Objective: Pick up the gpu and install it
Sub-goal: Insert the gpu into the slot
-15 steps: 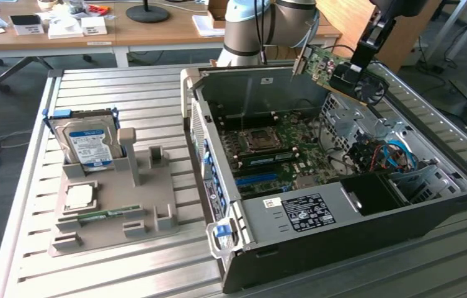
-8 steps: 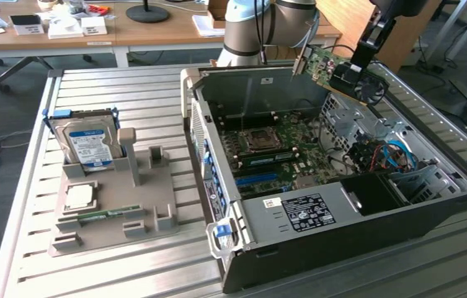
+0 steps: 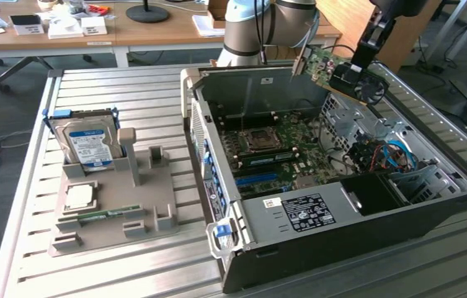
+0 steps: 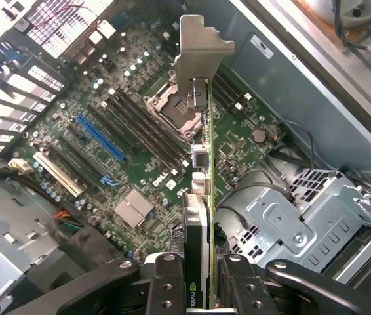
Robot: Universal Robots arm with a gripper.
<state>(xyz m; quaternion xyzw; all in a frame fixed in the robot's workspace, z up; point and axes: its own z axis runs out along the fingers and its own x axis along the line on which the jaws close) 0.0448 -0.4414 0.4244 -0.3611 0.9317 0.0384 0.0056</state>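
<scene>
The end effector (image 3: pixel 351 74) was clamped on the gpu (image 3: pixel 322 64), holding the green card in the air above the far upper corner of the open computer case (image 3: pixel 316 248), which lay on its side on the slatted metal worktop (image 3: pixel 134 267). In the exterior view the card hung tilted and touched nothing inside the case, its black cooler fan facing that view's right.

Seen from the wrist, the gpu (image 4: pixel 202 197) ran edge-on away from the end effector (image 4: pixel 202 292). One finger (image 4: pixel 166 285) pressed each face, and the silver bracket (image 4: pixel 202 52) sat at the far end. The motherboard (image 4: pixel 133 131) lay well below, and its blue expansion slot (image 4: pixel 100 138) and white slot (image 4: pixel 58 174) stood empty.

By these pictures the pick-up was done: the card was off its rest and carried over the case. The installation was not. The gpu sat in no slot, and its bracket was well apart from the case's rear openings.

On the exterior view's left, the grey parts fixture (image 3: pixel 154 205) held the hard drive (image 3: pixel 88 146) upright.
</scene>
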